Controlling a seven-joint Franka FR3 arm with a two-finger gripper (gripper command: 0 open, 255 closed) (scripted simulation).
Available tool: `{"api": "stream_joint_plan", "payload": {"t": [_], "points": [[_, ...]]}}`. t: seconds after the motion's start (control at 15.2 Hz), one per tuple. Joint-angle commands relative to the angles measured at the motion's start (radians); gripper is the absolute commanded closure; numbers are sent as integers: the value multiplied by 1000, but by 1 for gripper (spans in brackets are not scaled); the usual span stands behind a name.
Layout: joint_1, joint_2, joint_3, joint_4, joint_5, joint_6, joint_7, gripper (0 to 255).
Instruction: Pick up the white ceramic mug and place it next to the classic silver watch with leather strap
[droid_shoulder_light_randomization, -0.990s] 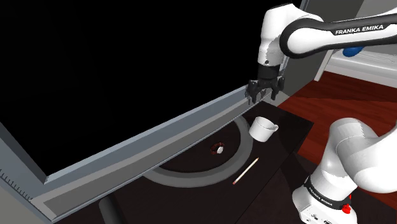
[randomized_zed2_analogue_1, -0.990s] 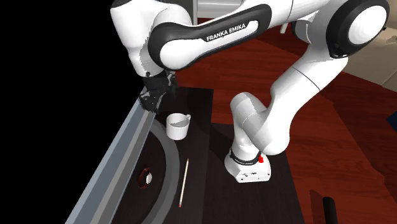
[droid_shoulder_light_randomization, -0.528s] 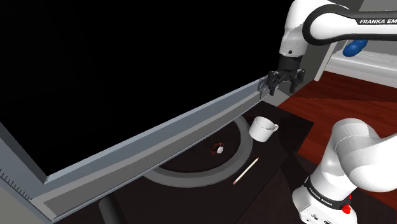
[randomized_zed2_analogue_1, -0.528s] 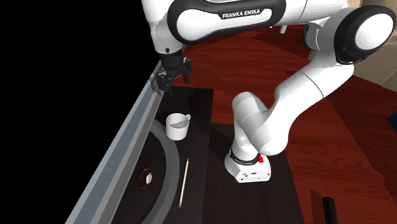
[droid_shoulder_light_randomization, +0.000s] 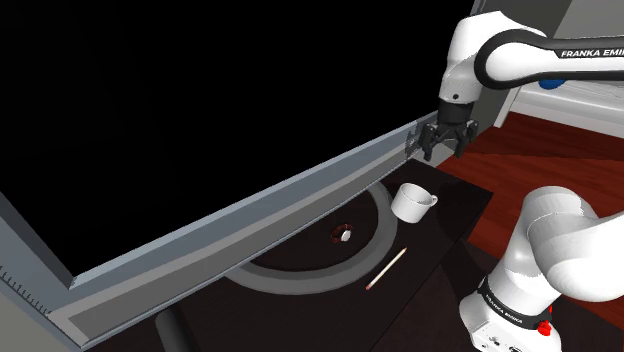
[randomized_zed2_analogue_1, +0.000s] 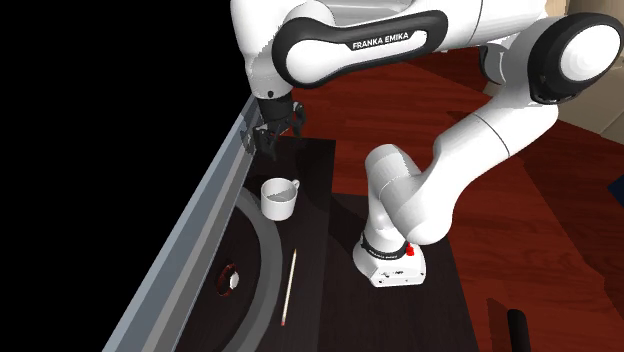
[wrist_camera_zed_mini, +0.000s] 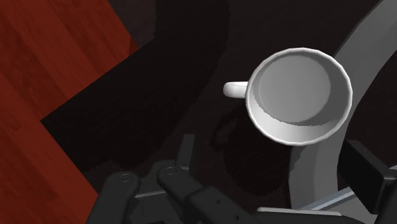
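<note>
The arm (droid_shoulder_light_randomization: 520, 62) rose from the stand (droid_shoulder_light_randomization: 505, 322) at the shoulder view's lower right, doubled back at the elbow, and carried its lettered forearm nearly level across the top of that view. The wrist was bent downward, so the gripper (droid_shoulder_light_randomization: 440, 143) pointed down beside the end of the grey ledge (droid_shoulder_light_randomization: 250, 212) that borders the dark table (droid_shoulder_light_randomization: 455, 205). In the second exterior view the gripper (randomized_zed2_analogue_1: 268, 138) hung above the table's far end, higher than the white mug (randomized_zed2_analogue_1: 280, 198) and apart from it. The pincer was released: its fingers stood apart with nothing between them. The mug (droid_shoulder_light_randomization: 412, 202) stood upright on the table at the outer edge of a grey ring (droid_shoulder_light_randomization: 380, 225), between the gripper and the watch (droid_shoulder_light_randomization: 343, 235). In the wrist view the mug (wrist_camera_zed_mini: 299, 95) showed an empty interior, with its handle turned toward the red wood floor (wrist_camera_zed_mini: 38, 76). The watch (randomized_zed2_analogue_1: 230, 279) lay inside the ring, near the ledge. A thin stick (droid_shoulder_light_randomization: 386, 268) lay on the table between the watch and the stand.
</note>
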Motion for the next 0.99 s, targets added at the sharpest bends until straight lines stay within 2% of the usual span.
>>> {"api": "stream_joint_plan", "payload": {"t": [0.0,0.4,0.46,0.92], "points": [[0,2,-2,-6,-2,8,1,0],[0,2,-2,-6,-2,8,1,0],[0,2,-2,-6,-2,8,1,255],[0,2,-2,-6,-2,8,1,255]]}}
